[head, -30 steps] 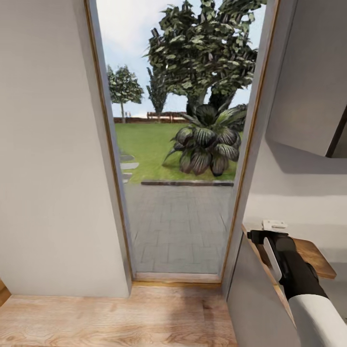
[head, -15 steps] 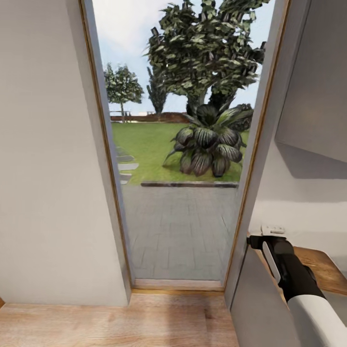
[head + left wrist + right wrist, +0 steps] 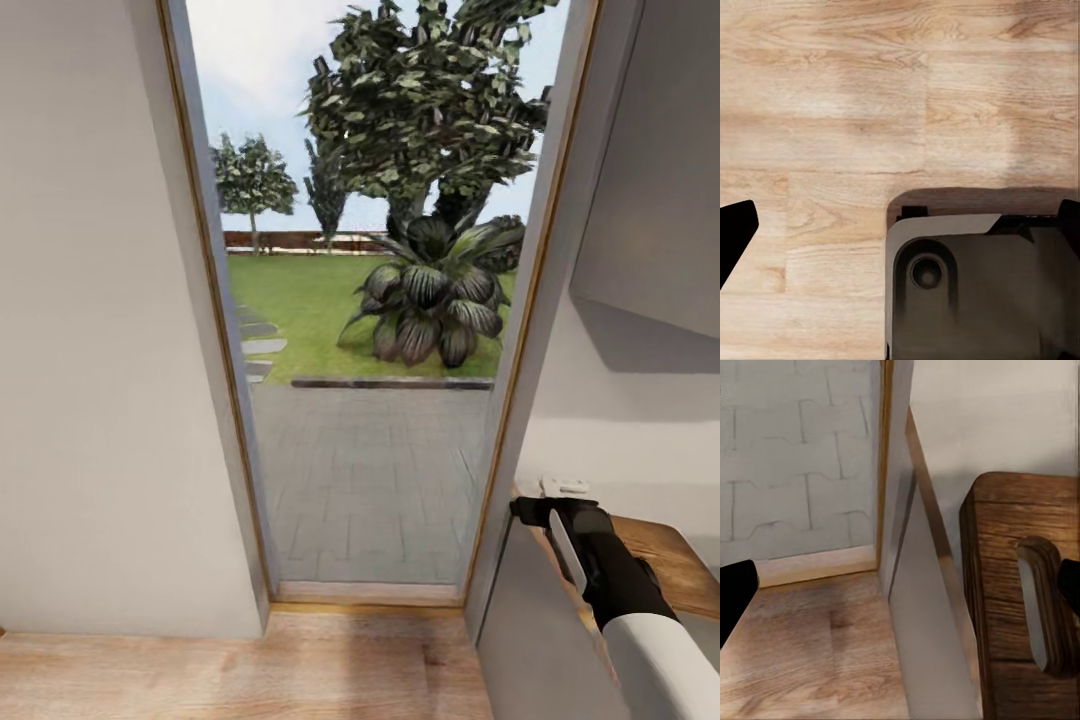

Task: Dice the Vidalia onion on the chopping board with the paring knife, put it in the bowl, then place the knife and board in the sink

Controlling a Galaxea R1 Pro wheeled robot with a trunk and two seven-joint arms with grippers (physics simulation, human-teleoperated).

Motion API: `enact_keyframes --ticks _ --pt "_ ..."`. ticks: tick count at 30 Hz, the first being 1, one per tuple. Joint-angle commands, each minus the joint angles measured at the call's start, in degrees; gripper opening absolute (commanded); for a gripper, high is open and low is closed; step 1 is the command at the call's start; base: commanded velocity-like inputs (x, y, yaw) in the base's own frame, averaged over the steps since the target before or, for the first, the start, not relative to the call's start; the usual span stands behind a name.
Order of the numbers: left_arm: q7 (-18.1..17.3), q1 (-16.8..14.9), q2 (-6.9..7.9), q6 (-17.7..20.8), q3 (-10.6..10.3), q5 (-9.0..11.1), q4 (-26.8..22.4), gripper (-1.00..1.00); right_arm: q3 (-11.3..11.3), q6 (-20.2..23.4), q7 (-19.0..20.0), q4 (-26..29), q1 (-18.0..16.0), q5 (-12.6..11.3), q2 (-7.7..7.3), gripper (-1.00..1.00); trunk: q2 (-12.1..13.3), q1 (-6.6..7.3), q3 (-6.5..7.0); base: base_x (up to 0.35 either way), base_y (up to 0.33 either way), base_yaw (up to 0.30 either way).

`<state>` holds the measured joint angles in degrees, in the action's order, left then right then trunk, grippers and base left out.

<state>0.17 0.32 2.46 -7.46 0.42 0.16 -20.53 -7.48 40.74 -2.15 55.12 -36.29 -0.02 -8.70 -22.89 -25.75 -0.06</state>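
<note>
I face an open doorway [image 3: 370, 400] to a garden, the chopping board on the countertop at my right.

From the head, I see paving [image 3: 370, 480], lawn and a big tree [image 3: 430, 110] outside, wood floor [image 3: 240, 665] below, and my right arm [image 3: 610, 570] over the wooden chopping board. My left gripper [image 3: 900, 232] hangs spread over the floor and the robot base [image 3: 975, 285]. My right gripper [image 3: 904, 589], also spread, points at the door frame beside the slotted chopping board [image 3: 1020, 607].

Right arm [image 3: 610, 570] cut off by head view's lower edge; its jaws' stance unreadable.
</note>
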Motion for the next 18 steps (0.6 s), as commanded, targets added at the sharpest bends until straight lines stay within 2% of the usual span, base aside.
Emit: enact_keyframes --ticks 1,7,11,18 --pt "0.01 0.03 0.0 -0.09 0.03 0.02 -0.05 1.0 0.02 0.08 0.0 0.03 0.0 -0.04 -0.09 1.0 -0.03 -0.03 -0.01 0.103 -0.097 0.0" --pt "0.01 0.03 0.0 -0.09 0.0 0.02 -0.04 1.0 -0.06 -0.19 0.41 0.06 0.0 0.24 -0.3 1.0 -0.03 -0.03 -0.01 0.057 -0.065 0.0" --pt "0.01 0.03 0.0 -0.09 -0.06 0.02 -0.04 1.0 -0.37 -0.54 0.39 0.05 0.0 0.34 -1.46 1.0 -0.03 -0.03 -0.01 0.005 -0.007 0.0" --pt "0.01 0.03 0.0 -0.09 -0.03 0.02 -0.04 1.0 -0.42 -4.17 0.31 -1.49 0.0 0.4 -1.75 1.0 -0.03 -0.03 -0.01 0.001 -0.001 0.0"
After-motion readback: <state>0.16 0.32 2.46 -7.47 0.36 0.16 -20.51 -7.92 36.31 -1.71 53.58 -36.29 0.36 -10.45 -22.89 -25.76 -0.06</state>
